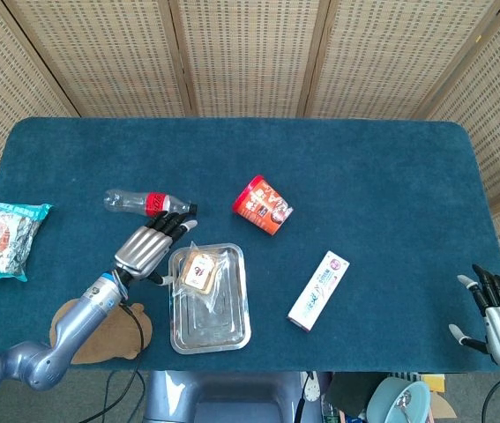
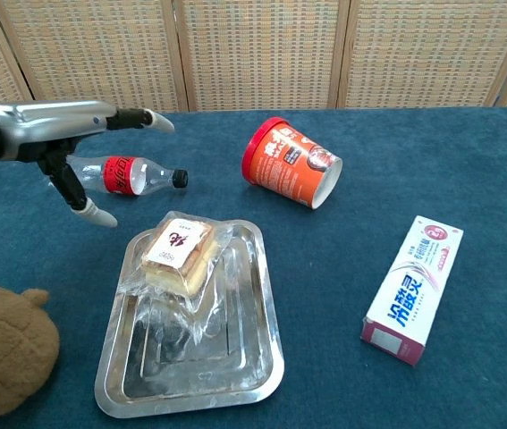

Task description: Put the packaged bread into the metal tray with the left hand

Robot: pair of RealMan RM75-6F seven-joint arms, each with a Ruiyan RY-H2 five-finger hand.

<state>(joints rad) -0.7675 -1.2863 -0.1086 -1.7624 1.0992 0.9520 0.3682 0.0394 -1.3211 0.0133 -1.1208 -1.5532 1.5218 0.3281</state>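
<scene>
1. The left hand (image 2: 70, 125) hovers above the table with fingers spread, holding nothing, just left of the metal tray (image 2: 253, 357).
2. The packaged bread (image 2: 178, 256) lies inside the tray at its far end.
3. A plastic bottle (image 2: 123, 173) lies beyond the tray, under the hand.
4. The right hand (image 1: 496, 315) hovers with fingers apart and empty at the table's near right corner.

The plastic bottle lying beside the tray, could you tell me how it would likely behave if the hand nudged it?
The plastic bottle lies on its side on the blue tablecloth, so it would probably roll if pushed across its length. It looks clear and seemingly empty, so likely light and quick to skid. Its thin walls may dent under a firm squeeze.
</scene>
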